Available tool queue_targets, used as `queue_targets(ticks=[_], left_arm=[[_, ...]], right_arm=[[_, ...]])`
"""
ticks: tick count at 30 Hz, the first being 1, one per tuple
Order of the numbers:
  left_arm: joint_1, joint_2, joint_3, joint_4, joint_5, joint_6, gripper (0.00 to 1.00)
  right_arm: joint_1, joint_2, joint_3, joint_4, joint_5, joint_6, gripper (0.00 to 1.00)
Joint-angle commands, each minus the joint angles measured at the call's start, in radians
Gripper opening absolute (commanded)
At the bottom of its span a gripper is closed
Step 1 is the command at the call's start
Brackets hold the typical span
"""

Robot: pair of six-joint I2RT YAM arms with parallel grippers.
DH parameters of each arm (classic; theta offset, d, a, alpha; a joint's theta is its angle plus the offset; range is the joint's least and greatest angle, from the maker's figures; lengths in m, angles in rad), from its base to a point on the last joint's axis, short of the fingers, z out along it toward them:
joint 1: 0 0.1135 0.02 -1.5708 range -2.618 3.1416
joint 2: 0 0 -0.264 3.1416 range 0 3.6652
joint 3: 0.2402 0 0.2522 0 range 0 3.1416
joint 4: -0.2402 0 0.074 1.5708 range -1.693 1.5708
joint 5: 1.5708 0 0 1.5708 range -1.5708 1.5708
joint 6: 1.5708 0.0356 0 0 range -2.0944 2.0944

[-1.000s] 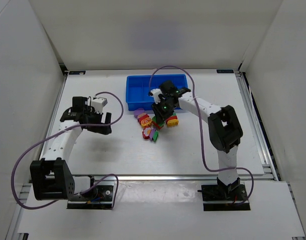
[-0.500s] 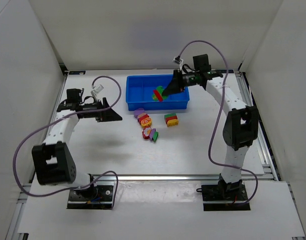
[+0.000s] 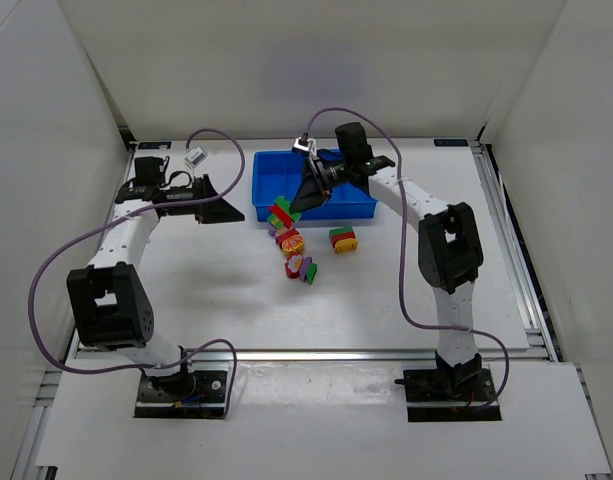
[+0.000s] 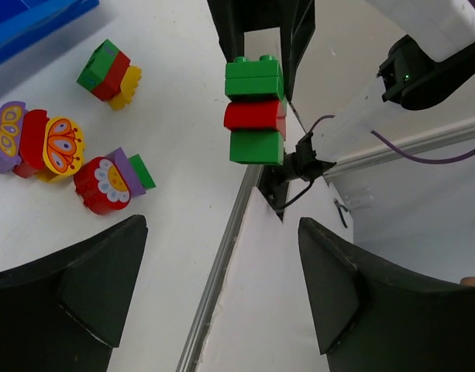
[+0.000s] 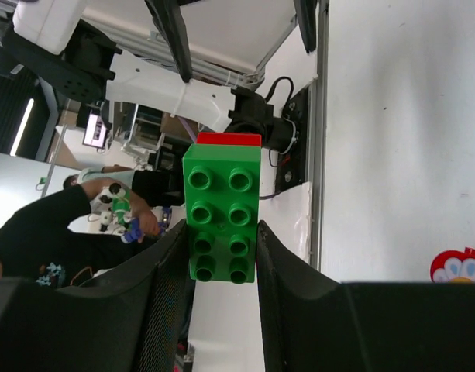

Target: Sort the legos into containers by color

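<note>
Now right gripper [image 5: 220,260] clamps a green-red-green stack [image 4: 255,111] midair by the tray [image 3: 274,176]. Left gripper [image 4: 222,283] wide, empty, facing it.

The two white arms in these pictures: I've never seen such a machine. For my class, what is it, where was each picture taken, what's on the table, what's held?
Those are two robot arms bolted to a table, each ending in a two-finger gripper. The wide picture looks down from above and behind them; the other two come from a camera on each wrist, so the dark shapes at the bottom are that arm's own fingers. On the table lie a blue tray and loose toy blocks in red, yellow, purple and green. The right gripper is shut on a green-red-green stack, held in the air near the tray. The left gripper is open and empty.
</note>
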Motion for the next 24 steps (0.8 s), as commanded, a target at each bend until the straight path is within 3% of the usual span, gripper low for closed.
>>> queue_targets(ticks=[1,6,8,10,12,13,24], left_arm=[[-0.043,-0.037,0.016,0.002,-0.026,0.045,0.87],[-0.054,-0.028,0.004,0.045,-0.07,0.017,0.82],[-0.056,-0.028,-0.028,0.182,-0.07,-0.025,0.82],[-0.054,-0.066,-0.097,0.403,-0.082,-0.307,0.83],[-0.057,-0.08,-0.196,0.766,-0.11,-0.546,0.83],[-0.063,-0.068,-0.203,0.856,-0.119,-0.585,0.83],[-0.083,-0.033,-0.239,1.149,-0.078,-0.863,0.81]], right_arm=[[0.017,0.011,0.046,0.206,-0.027,0.165,0.15],[0.029,0.021,0.048,0.32,0.028,0.263,0.15],[0.029,0.029,0.025,0.445,0.051,0.377,0.15],[0.029,0.035,0.02,0.51,0.064,0.461,0.15],[0.035,0.049,0.031,0.562,0.065,0.489,0.15],[0.035,0.052,0.037,0.564,0.067,0.5,0.15],[0.038,0.064,0.04,0.595,0.062,0.508,0.14]])
